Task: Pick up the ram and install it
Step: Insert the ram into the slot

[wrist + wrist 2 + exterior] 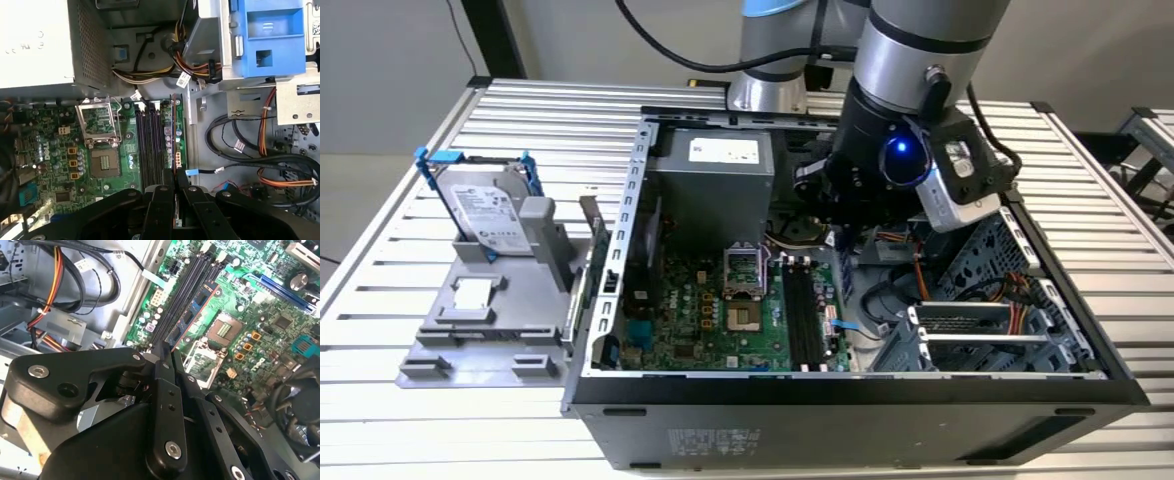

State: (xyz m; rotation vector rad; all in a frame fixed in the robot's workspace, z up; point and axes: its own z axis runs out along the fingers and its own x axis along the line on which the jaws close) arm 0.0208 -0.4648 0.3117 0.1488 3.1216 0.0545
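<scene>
My gripper (845, 238) hangs inside the open computer case (854, 385), over the back end of the black memory slots (803, 320) of the green motherboard (680, 320). In the second wrist view the gripper (167, 357) is shut on the ram (194, 314). The ram is a thin dark stick with chips that runs forward from the fingertips, just above and along the slots (182, 295). In the first wrist view the ram (174, 150) shows edge-on ahead of the gripper (176, 192), beside the slots (150, 140). I cannot tell whether it touches a slot.
A silver power supply (707, 180) stands behind the motherboard, with the CPU socket (740, 275) beside the slots. Loose cables (240, 145) and a metal drive cage (987, 330) crowd the exterior view's right. Outside the case, a hard drive (487, 210) stands on a grey holder.
</scene>
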